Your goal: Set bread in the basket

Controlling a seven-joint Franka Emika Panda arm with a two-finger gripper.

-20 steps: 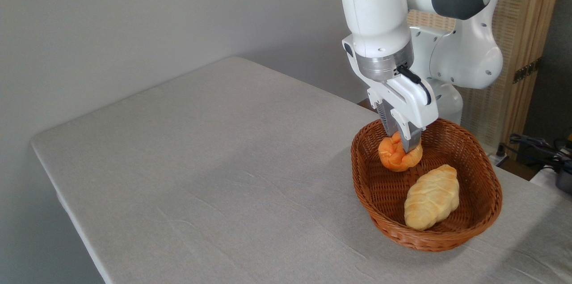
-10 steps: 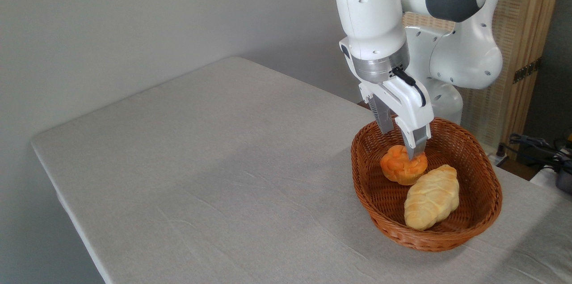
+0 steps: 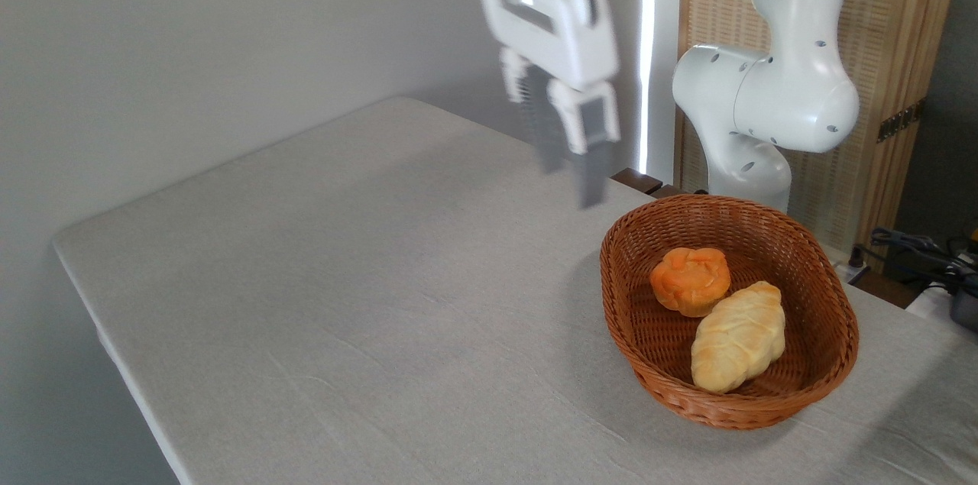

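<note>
Now the bread (image 3: 690, 290) sits on the floor of the basket (image 3: 839, 332), in the far half, touching the pale loaf (image 3: 738, 336) that lies beside it toward the near right. Gripper (image 3: 570, 183) is well apart from it: up and to the left, over bare table (image 3: 367, 279) just outside the basket's far-left rim. Its fingers (image 3: 594, 176) point down, spread with a gap between them, holding nothing. Motion blur smears the fingers, so fine detail is unreadable.
</note>
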